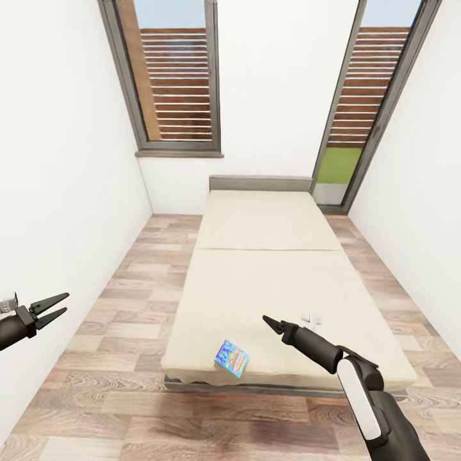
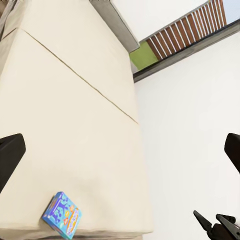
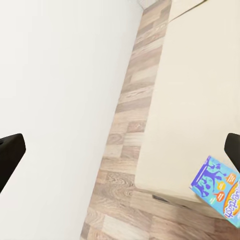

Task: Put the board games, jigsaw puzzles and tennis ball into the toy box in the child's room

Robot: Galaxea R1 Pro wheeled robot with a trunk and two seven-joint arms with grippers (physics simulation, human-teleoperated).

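The right gripper (image 1: 267, 320) is seen with its fingers spread wide open, holding nothing and poised above the foot end of the bed (image 1: 269, 282). The left gripper (image 1: 54, 307) is parted moderately, empty, held over the wood-plank floor (image 1: 128, 333) beside the left wall. One small blue board game (image 1: 232, 358), printed with bright cartoon figures, is lying flat near the bed's foot edge, just below and left of the right gripper. Two tall windows (image 1: 173, 77) are counted beyond the headboard.
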